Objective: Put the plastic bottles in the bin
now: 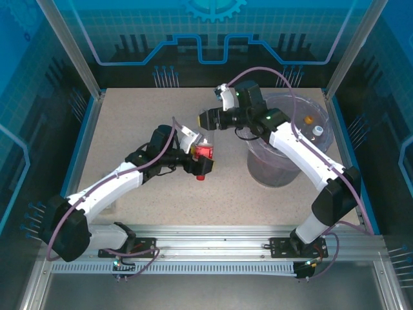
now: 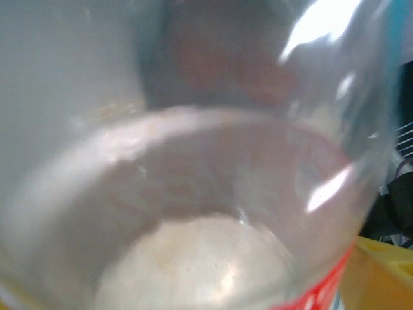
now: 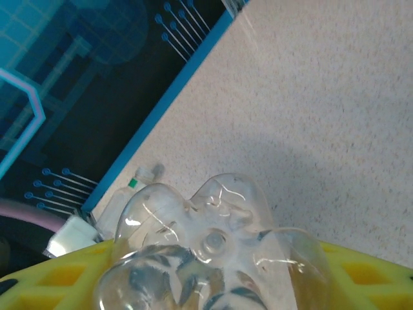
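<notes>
Bin (image 1: 271, 173): lavender-lined, holding a white-capped bottle (image 1: 315, 131) and an orange cap (image 1: 308, 119).
Left claw (image 1: 200, 160): at red-labelled bottle (image 1: 206, 152), left of the bin; grip unclear.
Right claw (image 3: 213, 284): pinching clear bottle (image 3: 206, 239) by its base.

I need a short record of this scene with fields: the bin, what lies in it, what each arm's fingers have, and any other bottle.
bin: round, lined, on the right of the table, under the right arm
in bin: bottles; one orange cap and one white cap show
left fingers: at a red-labelled bottle with a red cap, mid-table; grip unclear
right fingers: either side of a clear bottle, base toward the camera; grip unclear
other: green-labelled bottle lying by the table's blue edge
</notes>
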Tool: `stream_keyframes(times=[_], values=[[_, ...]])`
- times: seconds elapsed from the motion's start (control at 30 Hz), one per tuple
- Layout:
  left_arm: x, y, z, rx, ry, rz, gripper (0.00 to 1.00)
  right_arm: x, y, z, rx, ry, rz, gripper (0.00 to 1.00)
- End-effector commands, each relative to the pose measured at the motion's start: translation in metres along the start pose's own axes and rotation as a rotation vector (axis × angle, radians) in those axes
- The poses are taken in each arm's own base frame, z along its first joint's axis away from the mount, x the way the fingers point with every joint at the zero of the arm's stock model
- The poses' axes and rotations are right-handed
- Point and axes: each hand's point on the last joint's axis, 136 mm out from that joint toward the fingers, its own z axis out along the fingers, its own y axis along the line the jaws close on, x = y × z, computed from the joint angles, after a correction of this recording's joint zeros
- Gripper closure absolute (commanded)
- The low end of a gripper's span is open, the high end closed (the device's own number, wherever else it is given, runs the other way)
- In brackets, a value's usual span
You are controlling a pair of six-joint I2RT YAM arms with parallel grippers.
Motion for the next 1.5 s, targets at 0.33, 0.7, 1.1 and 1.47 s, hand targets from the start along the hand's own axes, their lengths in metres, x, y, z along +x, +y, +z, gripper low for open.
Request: stream_keyframes(times=[0.33,0.7,1.1,1.47], values=[[-0.061,-0.020,-0.022,-0.025,-0.183,-0.029,0.01,-0.149,0.024,-0.179,0.148,-0.537,-0.322,0.63],[-0.128,-0.065,0.033,0.019,-0.245,-0.060,0.04,-0.164,-0.035,-0.325,0.447,-0.852,-0.289,0.70],[-0.149,-0.053,0.092,-0.009,-0.234,-0.104,0.09,-0.094,-0.112,-0.330,0.761,-0.726,-0.246,0.72],[-0.133,-0.041,0.115,-0.037,-0.183,-0.134,0.10,-0.080,-0.146,-0.291,0.739,-0.653,-0.335,0.75]])
